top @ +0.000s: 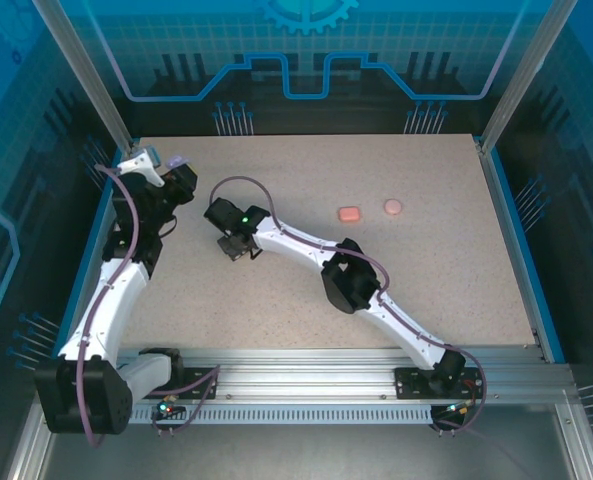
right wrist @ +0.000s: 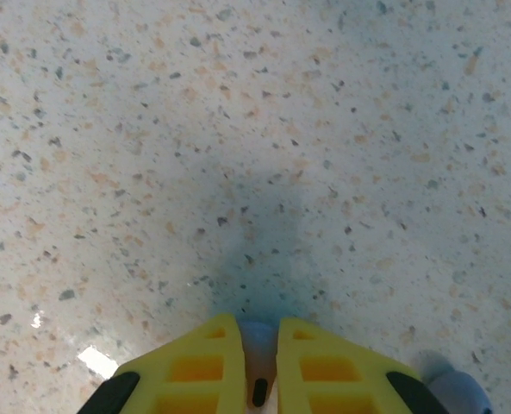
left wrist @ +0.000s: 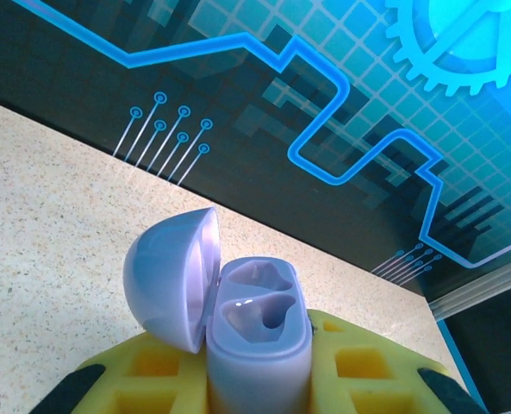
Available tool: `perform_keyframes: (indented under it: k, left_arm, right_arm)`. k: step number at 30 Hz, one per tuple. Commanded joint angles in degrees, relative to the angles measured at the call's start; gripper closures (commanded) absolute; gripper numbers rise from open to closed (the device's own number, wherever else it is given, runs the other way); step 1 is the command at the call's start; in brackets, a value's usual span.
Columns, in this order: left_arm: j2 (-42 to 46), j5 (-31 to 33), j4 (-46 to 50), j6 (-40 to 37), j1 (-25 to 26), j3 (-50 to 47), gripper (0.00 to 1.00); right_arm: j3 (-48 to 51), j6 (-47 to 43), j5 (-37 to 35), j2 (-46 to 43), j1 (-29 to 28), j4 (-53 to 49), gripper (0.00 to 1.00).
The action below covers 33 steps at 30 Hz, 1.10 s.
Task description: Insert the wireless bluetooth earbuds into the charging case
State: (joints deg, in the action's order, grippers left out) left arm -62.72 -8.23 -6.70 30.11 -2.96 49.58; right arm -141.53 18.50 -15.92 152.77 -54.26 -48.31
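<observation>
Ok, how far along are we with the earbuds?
Done: the lavender case is open and clamped in the left gripper, and both wells look empty. In hand: the right gripper is pinched on what looks like a small lavender bud, low over the table. Left: seating that bud, then the rest. The coral case and pinkish case sit farther back.

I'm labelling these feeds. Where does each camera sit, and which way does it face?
Top external: above and behind the left arm and right arm, looking down on the table; both arms show, with the held lavender case.
Left wrist: on the left arm, facing the back wall; its yellow jaws hold the open lavender case.
Right wrist: on the right arm, facing down at the table; its yellow jaws pinch a small pale bud.
Shared: top external and left wrist both show the lavender case.
</observation>
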Motion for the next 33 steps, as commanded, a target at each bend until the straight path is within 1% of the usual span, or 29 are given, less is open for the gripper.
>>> perform_keyframes:
  k: [1, 3, 7, 11, 16, 20, 24, 29, 33]
  left_arm:
    - [1.90, -2.98, -3.31, -0.02, -0.55, -1.36, 1.00]
    - [2.48, -3.84, -4.61, -0.42, -0.60, -2.40, 1.00]
    - [4.36, -5.54, -10.41, -0.39, -0.47, -6.02, 1.00]
    - [5.56, -5.75, -13.78, -0.91, -0.04, -8.20, 1.00]
    - [6.18, -5.09, -16.01, -3.79, 2.10, -9.43, 1.00]
    - [5.81, -4.03, -19.20, -8.42, 5.93, -10.63, 1.00]
    - [4.06, -3.82, -24.70, -13.60, 10.78, -12.86, 1.00]
    - [-0.05, -5.53, -33.21, -21.77, 17.02, -14.69, 1.00]
    - [-3.85, -7.22, -36.73, -26.95, 20.74, -13.94, 1.00]
  right_arm:
    - [2.95, 1.16, 0.71, -3.72, 1.17, -0.99, 0.92]
    - [4.99, 1.28, 0.80, -5.71, 1.47, 0.23, 0.92]
    - [10.15, 1.45, 0.76, -11.01, 2.29, 3.86, 0.94]
    - [13.91, 1.45, 1.09, -16.22, 3.66, 6.14, 0.94]
    - [19.14, 1.36, 1.86, -23.90, 5.80, 9.14, 0.94]
    - [23.34, 1.37, 2.22, -29.80, 8.21, 10.65, 0.93]
    - [29.04, 0.94, 2.19, -36.97, 10.89, 12.94, 0.93]
    - [34.01, 0.05, 1.77, -45.63, 13.63, 14.03, 0.93]
    - [36.30, -1.17, 0.56, -51.94, 14.78, 14.48, 0.92]
